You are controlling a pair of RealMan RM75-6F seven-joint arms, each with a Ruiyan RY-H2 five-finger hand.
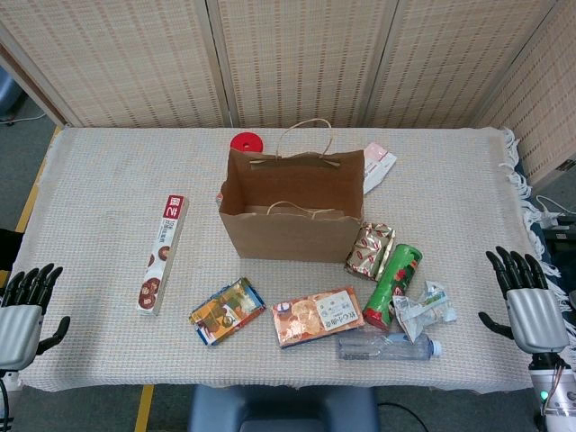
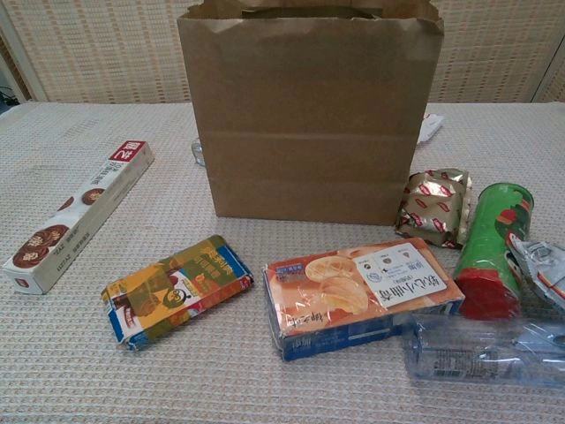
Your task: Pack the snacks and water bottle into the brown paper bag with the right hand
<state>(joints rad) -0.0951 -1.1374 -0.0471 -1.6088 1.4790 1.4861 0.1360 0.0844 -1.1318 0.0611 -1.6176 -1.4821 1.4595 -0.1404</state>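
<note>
The brown paper bag (image 1: 290, 207) (image 2: 311, 110) stands upright and open at the table's middle. In front of it lie an orange biscuit box (image 1: 317, 316) (image 2: 360, 291), a yellow-blue snack pack (image 1: 225, 310) (image 2: 177, 288), a green can with a red lid (image 1: 393, 284) (image 2: 490, 248), a gold-red foil pack (image 1: 370, 250) (image 2: 435, 207), a crinkled clear wrapper (image 1: 423, 310) (image 2: 538, 268) and a clear water bottle (image 1: 387, 346) (image 2: 485, 352) on its side. A long white cookie box (image 1: 163, 253) (image 2: 77, 215) lies to the left. My right hand (image 1: 526, 302) is open at the table's right edge, apart from everything. My left hand (image 1: 24, 310) is open at the left edge.
A red round lid (image 1: 245, 143) and a white-pink packet (image 1: 379, 167) lie behind the bag. A woven cloth (image 1: 117, 180) covers the table, fringed on the right. Woven screens stand behind the table.
</note>
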